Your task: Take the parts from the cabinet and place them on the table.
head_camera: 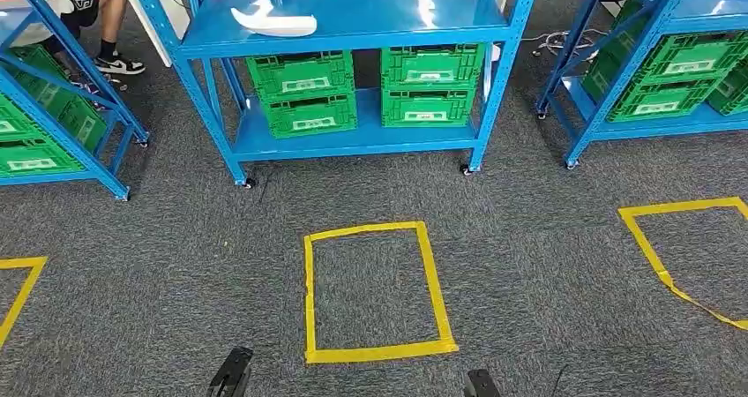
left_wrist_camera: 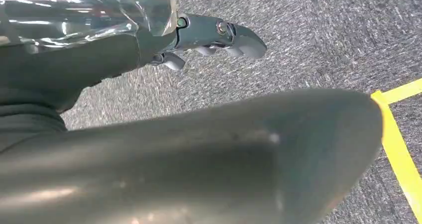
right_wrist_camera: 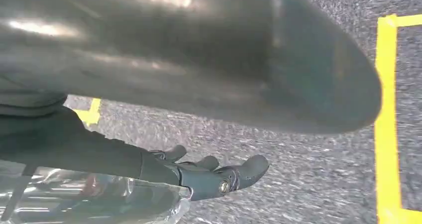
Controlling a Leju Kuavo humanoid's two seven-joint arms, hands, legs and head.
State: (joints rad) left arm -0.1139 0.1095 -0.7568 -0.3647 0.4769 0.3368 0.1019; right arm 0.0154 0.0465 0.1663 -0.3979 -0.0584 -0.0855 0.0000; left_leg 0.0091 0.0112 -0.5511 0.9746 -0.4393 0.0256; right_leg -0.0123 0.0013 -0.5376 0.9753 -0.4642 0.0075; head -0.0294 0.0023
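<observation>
Two hands hang low at the robot's sides over grey carpet, and neither one carries anything: the left hand [left_wrist_camera: 209, 40] shows its fingers stretched out and apart above the floor, the right hand [right_wrist_camera: 219, 176] the same, fingers loose and spread, nothing in the palm. Well ahead of both hands, straight out front, stands the blue cabinet [head_camera: 353, 141], and on its upper shelf, up and slightly toward the left-hand side, lies a white part [head_camera: 273, 20], long and curved, flat on the blue surface. Below it sit green crates [head_camera: 304, 93], stacked in pairs; what they hold cannot be made out from here. Between the hands and the cabinet there's a yellow tape rectangle [head_camera: 375, 291] on the carpet, just ahead of both fingertips. A person's legs show off beyond the left hand, at the far rack. No worktop is in sight from this stance. Now, the scene fits either a robot squaring up to fetch that white part or one coming back for it after a delivery, so judge carefully: for a clean pick, it looks wise to close up square to the shelf, keep the fingers spread, and come at that slim part from above across its narrow width, since it's thin and could slide on the smooth shelf.
</observation>
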